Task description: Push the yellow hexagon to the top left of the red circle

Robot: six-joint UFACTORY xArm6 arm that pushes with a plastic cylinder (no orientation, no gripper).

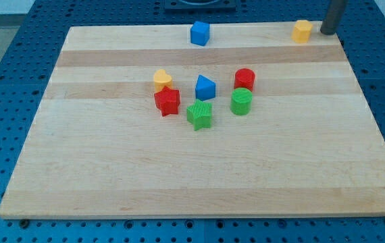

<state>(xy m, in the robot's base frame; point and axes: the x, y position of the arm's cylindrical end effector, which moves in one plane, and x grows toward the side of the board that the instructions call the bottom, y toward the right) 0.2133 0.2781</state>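
The yellow hexagon (pixel 302 30) sits near the board's top right corner. The red circle (pixel 244 79) stands right of centre, well down and to the left of the hexagon. My tip (pixel 327 32) is at the view's top right, just to the right of the yellow hexagon, with a small gap between them.
A blue cube (pixel 200 32) sits at the top edge. A yellow block (pixel 162 79), red star (pixel 167 101), blue triangle-like block (pixel 204 87), green star (pixel 199 114) and green circle (pixel 241 101) cluster near the centre on the wooden board (pixel 111 175).
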